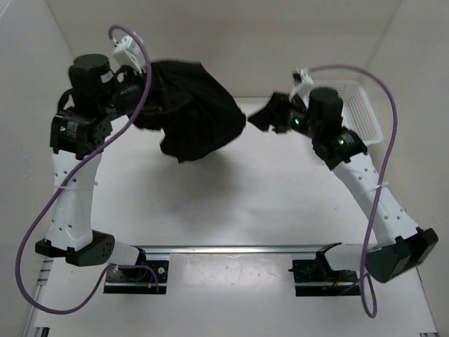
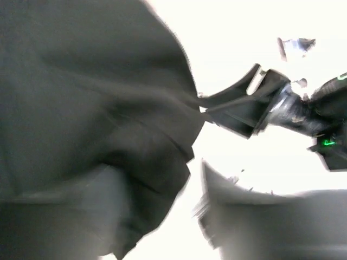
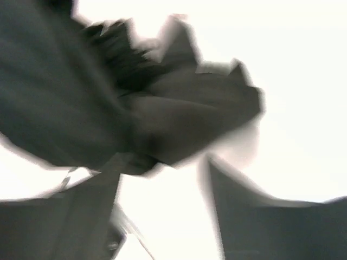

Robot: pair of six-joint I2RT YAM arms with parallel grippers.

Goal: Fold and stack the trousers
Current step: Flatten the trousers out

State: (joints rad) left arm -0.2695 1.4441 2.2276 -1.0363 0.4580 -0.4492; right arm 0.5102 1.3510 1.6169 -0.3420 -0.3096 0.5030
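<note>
All is blurred here. The trousers (image 3: 81, 97) show as a dark, crumpled bunch of cloth across the upper left and middle, against bright white. My fingers (image 3: 260, 227) sit at the bottom corners, jaws apart, with white between them.

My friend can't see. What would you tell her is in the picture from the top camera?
A bunched-up pair of black trousers hangs in the air above a white table, by the top of the left arm. The right arm's end effector is right beside the cloth, and a white basket sits at the far right.
</note>
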